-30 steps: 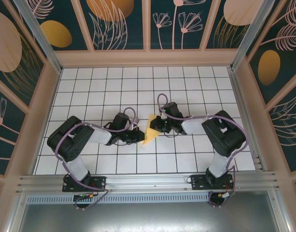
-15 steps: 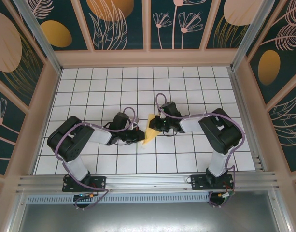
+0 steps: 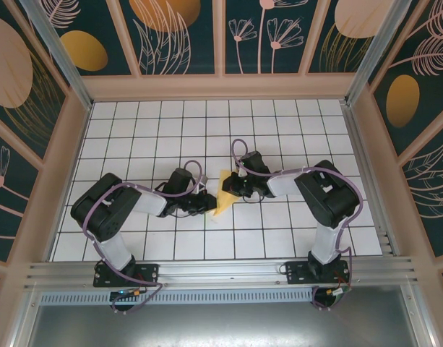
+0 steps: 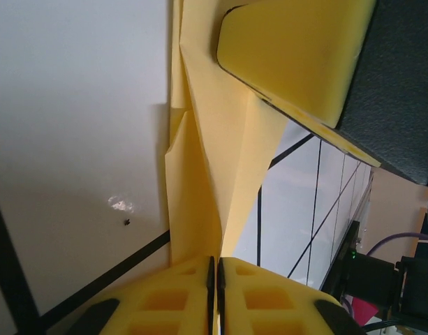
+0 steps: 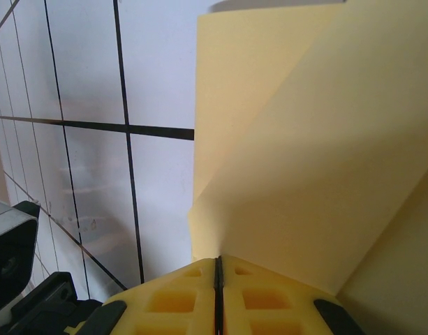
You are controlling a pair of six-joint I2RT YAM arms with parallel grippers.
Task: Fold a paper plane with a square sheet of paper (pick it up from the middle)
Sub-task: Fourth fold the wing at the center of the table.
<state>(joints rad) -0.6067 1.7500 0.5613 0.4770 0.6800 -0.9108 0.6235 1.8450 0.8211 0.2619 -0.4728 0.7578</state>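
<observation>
The square sheet of paper [image 3: 222,195] is folded into a pale-yellow pointed wedge and stands up off the white grid table between my two grippers. My left gripper [image 3: 210,203] reaches in from the left at the wedge's lower end. In the left wrist view its jaws [image 4: 215,262] are pressed together with the creased paper [image 4: 200,174] running into the seam. My right gripper [image 3: 228,189] comes from the right at the wedge's upper part. Its jaws [image 5: 218,262] are shut on the paper's edge [image 5: 304,139]. One right finger [image 4: 290,56] lies against the paper's far end.
The white grid table [image 3: 149,130] is boxed in by tan walls left [image 3: 62,159], right [image 3: 369,159] and back. An aluminium rail [image 3: 221,271] runs along the near edge by both arm bases. Open tiles lie behind the grippers.
The right gripper has slid a little to the left, nudging the paper's upper end left with it. The left arm has barely moved.
</observation>
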